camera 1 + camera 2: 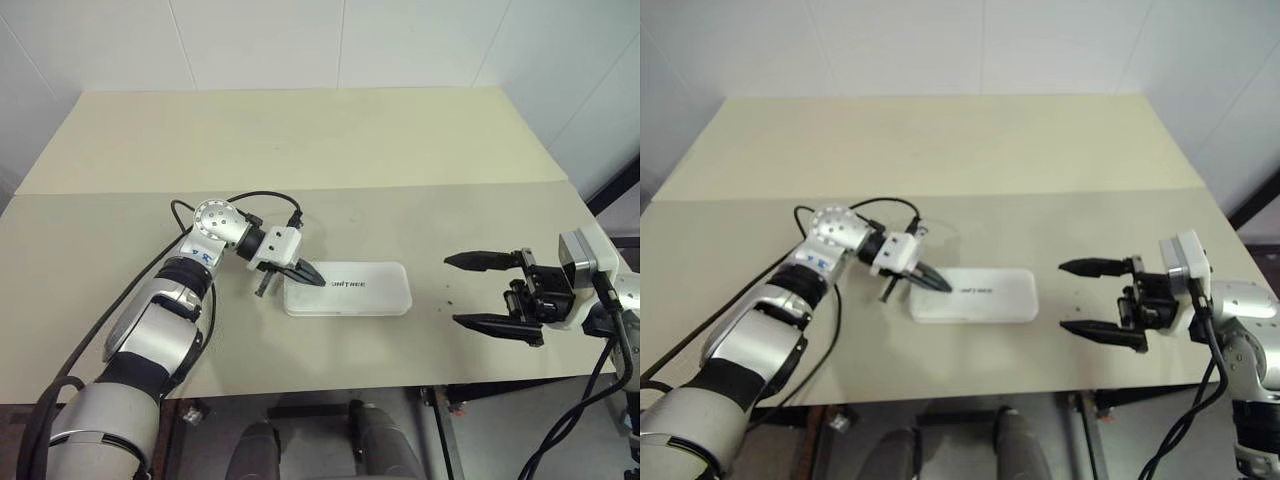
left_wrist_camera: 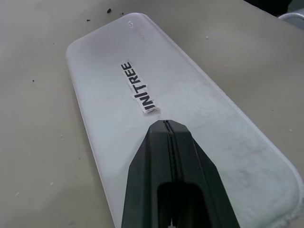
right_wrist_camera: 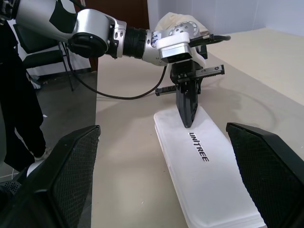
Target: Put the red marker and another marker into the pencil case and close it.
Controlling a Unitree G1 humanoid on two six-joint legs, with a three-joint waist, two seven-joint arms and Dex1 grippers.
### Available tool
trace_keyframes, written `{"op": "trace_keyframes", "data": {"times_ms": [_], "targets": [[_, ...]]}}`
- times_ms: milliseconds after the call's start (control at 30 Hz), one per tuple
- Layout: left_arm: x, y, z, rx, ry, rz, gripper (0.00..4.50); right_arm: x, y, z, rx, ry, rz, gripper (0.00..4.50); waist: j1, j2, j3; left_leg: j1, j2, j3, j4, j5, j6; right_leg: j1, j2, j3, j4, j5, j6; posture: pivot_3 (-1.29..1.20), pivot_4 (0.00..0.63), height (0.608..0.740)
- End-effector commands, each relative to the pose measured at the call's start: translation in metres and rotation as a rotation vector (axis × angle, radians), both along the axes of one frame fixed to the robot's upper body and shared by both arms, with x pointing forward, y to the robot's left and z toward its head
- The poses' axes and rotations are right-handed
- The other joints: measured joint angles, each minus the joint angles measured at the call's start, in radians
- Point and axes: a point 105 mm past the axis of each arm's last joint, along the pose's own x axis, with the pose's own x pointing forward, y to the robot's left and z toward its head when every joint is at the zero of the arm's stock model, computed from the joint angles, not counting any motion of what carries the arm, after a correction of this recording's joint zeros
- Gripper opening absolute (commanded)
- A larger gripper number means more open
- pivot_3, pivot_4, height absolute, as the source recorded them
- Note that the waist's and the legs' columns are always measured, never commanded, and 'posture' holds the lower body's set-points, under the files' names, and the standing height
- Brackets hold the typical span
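The case (image 1: 347,288) lies flat on the table (image 1: 300,150) near its front edge, lid on top and shut, the dark lettering facing up; it sits lengthwise across the robot's front, between the two arms.

The left arm reaches forward and bends inward at the wrist, so that the left gripper (image 1: 312,275) points to the right and slants downward; its two black fingers are pressed together with nothing between them, and their joined tip rests on the lid at the case's left end, just short of the lettering; the left wrist view shows the fingers (image 2: 173,161) closed into one wedge over the white lid.

The right arm comes in from the right side and holds the right gripper (image 1: 470,291) roughly level, pointing left toward the case; its fingers are spread wide, one above the other in the head views, and hold nothing; it hangs above the table, apart from the case's right end; in the right wrist view the case lies between the two spread fingers (image 3: 64,171).
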Motion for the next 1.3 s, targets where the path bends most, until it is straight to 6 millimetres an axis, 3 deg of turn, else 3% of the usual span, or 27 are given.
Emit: {"op": "trace_keyframes", "data": {"times_ms": [33, 133, 233, 500, 700, 900, 967, 1167, 1300], "targets": [[-0.004, -0.001, 0.022, -0.142, 0.062, -0.033, 0.02, 0.003, -0.001, 0.004, -0.005, -0.026, 0.005, 4.50, -0.001, 0.000, 0.000, -0.001, 0.000, 0.000, 0.000, 0.000, 0.000, -0.001, 0.000, 0.000, 0.000, 0.000, 0.000, 0.00, 0.150, 0.740], [-0.009, -0.002, 0.046, -0.366, 0.074, -0.053, 0.02, 0.007, -0.001, 0.003, -0.017, -0.027, 0.001, 4.50, -0.002, 0.000, 0.000, -0.002, 0.000, 0.000, -0.001, 0.000, 0.000, -0.002, 0.000, 0.000, 0.001, 0.000, 0.002, 0.00, 0.150, 0.740], [-0.008, 0.004, 0.063, -0.514, 0.091, -0.039, 0.02, 0.010, 0.000, 0.004, -0.018, -0.028, 0.004, 4.50, -0.001, 0.000, 0.000, -0.001, 0.000, 0.000, -0.003, 0.000, 0.001, -0.003, 0.000, 0.000, 0.002, 0.007, 0.015, 0.00, 0.150, 0.740], [-0.016, 0.034, 0.067, -0.594, 0.275, 0.039, 0.02, 0.017, -0.002, 0.006, -0.048, -0.031, 0.001, 4.50, -0.009, 0.000, 0.000, -0.001, 0.000, 0.000, -0.004, 0.000, 0.001, -0.003, 0.000, 0.000, 0.001, 0.006, 0.014, 0.00, 0.150, 0.740], [-0.033, 0.068, 0.061, -0.497, 0.277, 0.122, 1.91, 0.020, -0.010, 0.009, -0.070, -0.034, -0.016, 4.50, -0.014, 0.001, 0.001, 0.001, 0.001, 0.000, -0.006, 0.000, 0.001, -0.004, 0.001, 0.000, 0.002, 0.006, 0.014, 0.00, 0.150, 0.740], [-0.038, 0.085, 0.071, -0.492, 0.218, 0.187, 3.95, 0.027, -0.011, 0.011, -0.076, -0.062, -0.045, 4.50, -0.010, 0.001, 0.001, 0.000, 0.001, 0.000, -0.004, 0.000, 0.000, -0.003, 0.000, 0.000, 0.002, 0.004, 0.009, 0.00, 0.150, 0.740], [-0.041, 0.089, 0.073, -0.495, 0.217, 0.200, 4.43, 0.025, -0.009, 0.013, -0.073, -0.068, -0.047, 4.50, -0.012, 0.001, 0.001, 0.000, 0.001, 0.000, -0.004, 0.000, 0.000, -0.003, 0.000, 0.000, 0.002, 0.004, 0.009, 0.00, 0.150, 0.740], [-0.039, 0.098, 0.071, -0.496, 0.211, 0.257, 4.43, 0.016, -0.002, 0.008, -0.053, -0.054, -0.035, 4.50, -0.011, 0.001, 0.001, 0.001, 0.001, 0.000, -0.005, 0.000, 0.000, -0.003, 0.000, 0.000, 0.002, 0.004, 0.010, 0.00, 0.150, 0.740], [-0.032, 0.092, 0.081, -0.564, 0.137, 0.260, 4.43, 0.014, 0.000, 0.009, -0.024, -0.063, -0.048, 4.50, -0.011, 0.001, 0.001, 0.000, 0.001, 0.000, -0.005, 0.000, 0.000, -0.003, 0.000, 0.000, 0.002, 0.004, 0.010, 0.00, 0.150, 0.740]]}}
